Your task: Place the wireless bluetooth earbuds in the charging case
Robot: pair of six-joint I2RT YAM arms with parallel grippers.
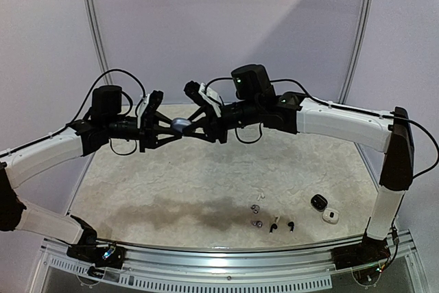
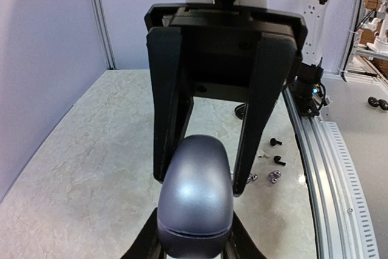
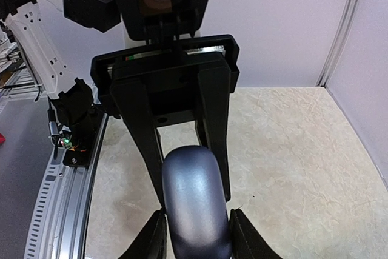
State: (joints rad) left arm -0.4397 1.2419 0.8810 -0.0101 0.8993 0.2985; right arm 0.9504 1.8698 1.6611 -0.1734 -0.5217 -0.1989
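Note:
A grey-blue metallic charging case (image 1: 180,125) is held in mid-air above the table, between both grippers. My left gripper (image 1: 171,129) is shut on one end and my right gripper (image 1: 190,127) is opening at the other end. In the left wrist view the case (image 2: 195,186) looks closed, with a lid seam near my own fingers (image 2: 140,244). It shows in the right wrist view too (image 3: 195,198). Several tiny earbuds lie on the table near the front: grey ones (image 1: 255,208), black ones (image 1: 273,226) and a white one (image 1: 260,193).
A black case (image 1: 318,202) and a white case (image 1: 330,215) lie at the front right of the marbled table (image 1: 171,190). A metal rail (image 1: 226,259) runs along the near edge. White panel walls stand behind and at the sides.

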